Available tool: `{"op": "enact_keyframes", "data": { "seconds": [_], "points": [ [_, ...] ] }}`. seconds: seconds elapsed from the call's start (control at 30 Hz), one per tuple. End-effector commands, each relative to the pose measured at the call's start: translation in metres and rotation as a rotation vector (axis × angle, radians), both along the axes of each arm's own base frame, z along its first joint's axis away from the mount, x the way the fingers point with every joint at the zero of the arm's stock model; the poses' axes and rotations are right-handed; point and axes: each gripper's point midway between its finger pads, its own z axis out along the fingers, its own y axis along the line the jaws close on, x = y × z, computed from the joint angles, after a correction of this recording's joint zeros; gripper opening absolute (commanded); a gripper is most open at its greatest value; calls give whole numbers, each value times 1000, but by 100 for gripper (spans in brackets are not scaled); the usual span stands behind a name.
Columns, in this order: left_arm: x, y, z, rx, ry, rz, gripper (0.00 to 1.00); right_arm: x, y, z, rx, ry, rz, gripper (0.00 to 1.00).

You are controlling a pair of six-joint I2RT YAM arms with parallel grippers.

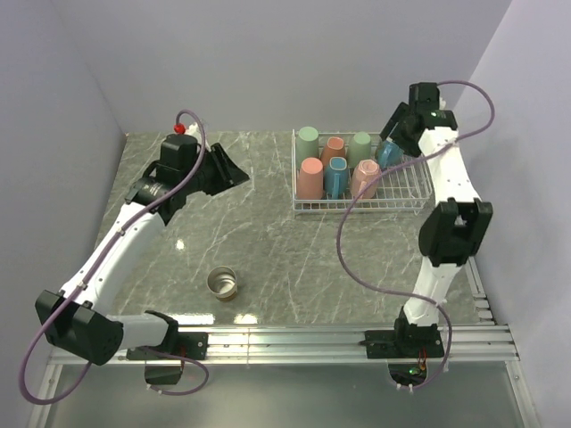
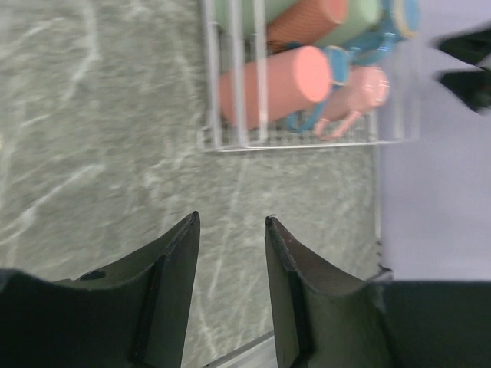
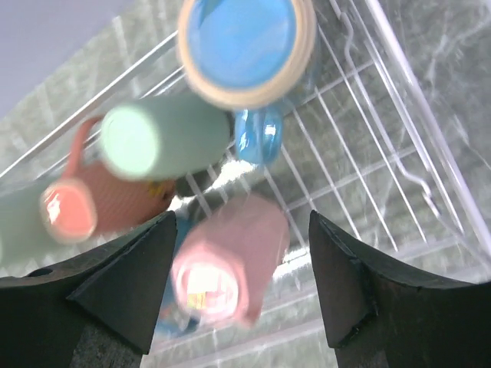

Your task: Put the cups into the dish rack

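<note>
The white wire dish rack (image 1: 357, 210) stands at the back right and holds several cups: two mint green (image 1: 308, 139), brown (image 1: 335, 147), salmon pink (image 1: 311, 177), blue (image 1: 336, 178), pale pink (image 1: 365, 177) and a blue mug (image 1: 389, 154). A shiny steel cup (image 1: 222, 283) stands alone on the table, front left. My right gripper (image 1: 393, 136) hovers open just above the blue mug (image 3: 245, 46) and holds nothing; the pale pink cup (image 3: 230, 261) shows below it. My left gripper (image 1: 234, 169) floats open and empty over the table, left of the rack (image 2: 230, 142).
Grey marble tabletop (image 1: 268, 241) with walls at the back, left and right. An aluminium rail (image 1: 294, 343) runs along the near edge. The right arm's cable (image 1: 352, 259) loops over the table in front of the rack.
</note>
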Motion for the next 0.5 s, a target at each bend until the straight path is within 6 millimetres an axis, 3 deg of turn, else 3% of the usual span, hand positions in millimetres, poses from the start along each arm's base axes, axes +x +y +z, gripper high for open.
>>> {"op": "enact_keyframes", "data": {
  "seconds": [0.0,0.07,0.2,0.3,0.47],
  "points": [
    [5,29,-19,154,63,109,44,-34,13,73,47,-170,40,77],
    [-4,37,-43,217,160,120,43,-45,19,85,76,-223,62,77],
    [-33,45,-97,333,365,97,37,-88,29,98,110,-277,100,77],
    [-65,38,-120,382,460,44,37,-111,32,101,117,-299,119,77],
    [-113,18,-135,412,545,-27,37,-138,41,110,160,-325,143,77]
  ]
}}
